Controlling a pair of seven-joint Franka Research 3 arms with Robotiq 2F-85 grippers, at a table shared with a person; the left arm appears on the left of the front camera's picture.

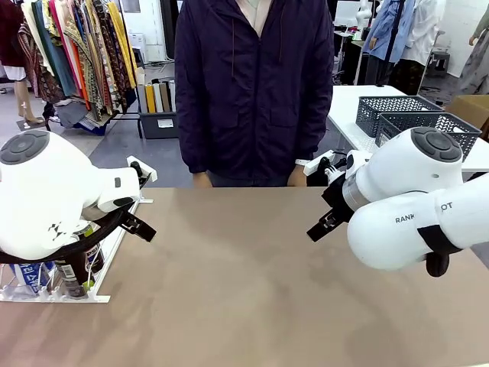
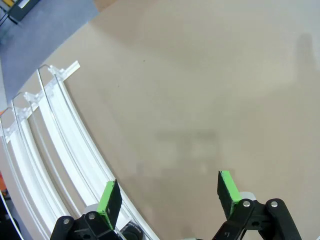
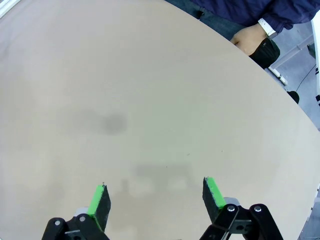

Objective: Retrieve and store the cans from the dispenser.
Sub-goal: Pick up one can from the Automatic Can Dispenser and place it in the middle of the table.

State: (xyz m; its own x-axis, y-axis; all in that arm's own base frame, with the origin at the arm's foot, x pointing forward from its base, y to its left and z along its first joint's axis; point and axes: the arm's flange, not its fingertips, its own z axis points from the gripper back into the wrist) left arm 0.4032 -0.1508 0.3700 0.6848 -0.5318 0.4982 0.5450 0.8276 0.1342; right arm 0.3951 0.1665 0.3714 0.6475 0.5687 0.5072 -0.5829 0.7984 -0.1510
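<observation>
The dispenser (image 1: pixel 107 256) is a white rack of long rails at the table's left edge, half hidden behind my left arm. A few cans (image 1: pixel 79 269) stand at its near end, one dark, one blue-and-white (image 1: pixel 30 277). My left gripper (image 1: pixel 137 225) hangs just right of the rack. In the left wrist view it (image 2: pixel 169 197) is open over bare table, nothing between the green pads, and the dispenser rails (image 2: pixel 55 135) curve along the left. My right gripper (image 1: pixel 324 222) hovers at the table's right side; its (image 3: pixel 156 199) jaws are open and empty.
A person in a dark jacket stands at the far edge with both hands hanging down behind it, one hand (image 3: pixel 249 37) in the right wrist view. Dark mesh baskets (image 1: pixel 405 115) sit on a white table at the back right. The brown tabletop (image 1: pixel 244 275) lies between the arms.
</observation>
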